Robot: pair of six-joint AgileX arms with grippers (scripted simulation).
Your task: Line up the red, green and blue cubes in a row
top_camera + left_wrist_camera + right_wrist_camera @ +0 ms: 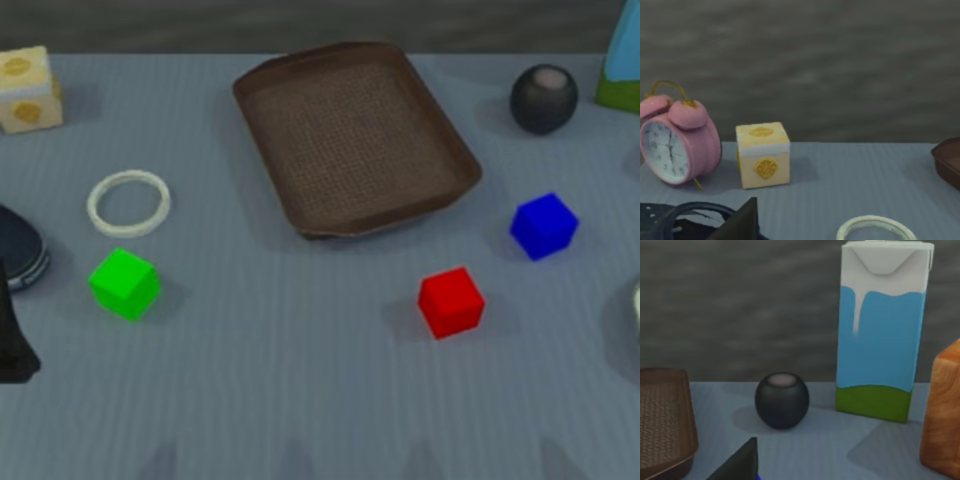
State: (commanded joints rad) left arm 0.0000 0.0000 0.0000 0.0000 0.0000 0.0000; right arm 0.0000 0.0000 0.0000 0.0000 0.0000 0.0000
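The green cube (124, 283) lies at the left of the table, just below a white ring (128, 202). Right of centre is the red cube (451, 301), and the blue cube (544, 225) sits up and to the right of it. All three stand apart on the table with nothing touching them. My left arm (12, 340) is out of the top view. A dark part of my left gripper (740, 225) shows low in the left wrist view. Part of my right gripper (739, 465) shows in the right wrist view, beside a sliver of the blue cube (758, 477).
A brown tray (300, 70) lies at the back centre. A cream block (28, 88) with yellow marks and a pink alarm clock (675, 145) stand at the back left. At the back right are a dark ball (544, 98), a milk carton (882, 335) and an orange-brown block (942, 415).
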